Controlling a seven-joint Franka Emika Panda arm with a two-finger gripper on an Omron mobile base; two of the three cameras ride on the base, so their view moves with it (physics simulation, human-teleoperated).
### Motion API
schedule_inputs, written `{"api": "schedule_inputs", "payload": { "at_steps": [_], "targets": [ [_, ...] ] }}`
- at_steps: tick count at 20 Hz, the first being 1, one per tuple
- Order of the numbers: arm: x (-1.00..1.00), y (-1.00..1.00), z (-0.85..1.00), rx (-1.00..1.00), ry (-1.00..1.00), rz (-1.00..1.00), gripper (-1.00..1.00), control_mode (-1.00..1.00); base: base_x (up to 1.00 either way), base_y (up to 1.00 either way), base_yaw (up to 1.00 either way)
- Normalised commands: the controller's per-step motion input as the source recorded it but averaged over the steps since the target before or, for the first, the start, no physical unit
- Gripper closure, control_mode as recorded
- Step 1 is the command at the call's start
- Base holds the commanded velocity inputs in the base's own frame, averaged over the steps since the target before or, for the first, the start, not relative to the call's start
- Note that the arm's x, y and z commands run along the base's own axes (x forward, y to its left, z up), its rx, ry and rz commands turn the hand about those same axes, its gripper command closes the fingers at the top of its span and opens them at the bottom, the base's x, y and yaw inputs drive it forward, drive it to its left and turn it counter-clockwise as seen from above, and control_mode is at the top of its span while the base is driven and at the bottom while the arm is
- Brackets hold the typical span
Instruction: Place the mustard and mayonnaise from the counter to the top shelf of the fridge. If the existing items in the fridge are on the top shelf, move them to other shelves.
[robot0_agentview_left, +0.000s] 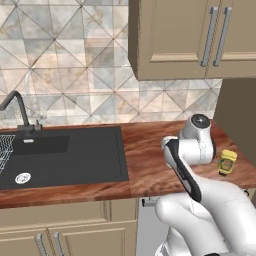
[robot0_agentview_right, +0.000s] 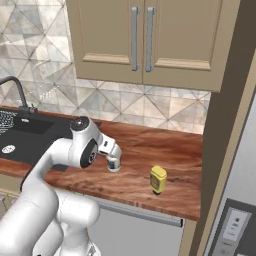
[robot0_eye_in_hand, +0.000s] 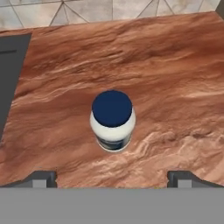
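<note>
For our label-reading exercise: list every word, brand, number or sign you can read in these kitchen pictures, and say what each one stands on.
No text can be read anywhere.
Mayonnaise jar: blue label band, print too blurred to read.
Mustard bottle: darker label band, too small to read.
Fridge dispenser panel: small marks, too small to read.
Cupboards, tiles, counter and sink: no writing.

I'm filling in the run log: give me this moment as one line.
gripper: open, above mayonnaise | mayonnaise: upright on counter, not held | mustard: on counter, apart
</note>
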Motion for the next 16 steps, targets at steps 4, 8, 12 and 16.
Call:
{"api": "schedule_inputs", "payload": {
  "at_steps": [4,8,12,16],
  "targets": [
    [0.42,-0.07,-0.23,0.00,0.00,0.00,-1.00,-1.00,0.00,0.00,0.00],
    [0.39,-0.05,-0.21,0.00,0.00,0.00,-1.00,-1.00,0.00,0.00,0.00],
    [0.33,0.00,-0.21,0.00,0.00,0.00,-1.00,-1.00,0.00,0.00,0.00],
    [0.34,0.00,-0.21,0.00,0.00,0.00,-1.00,-1.00,0.00,0.00,0.00]
  ]
}}
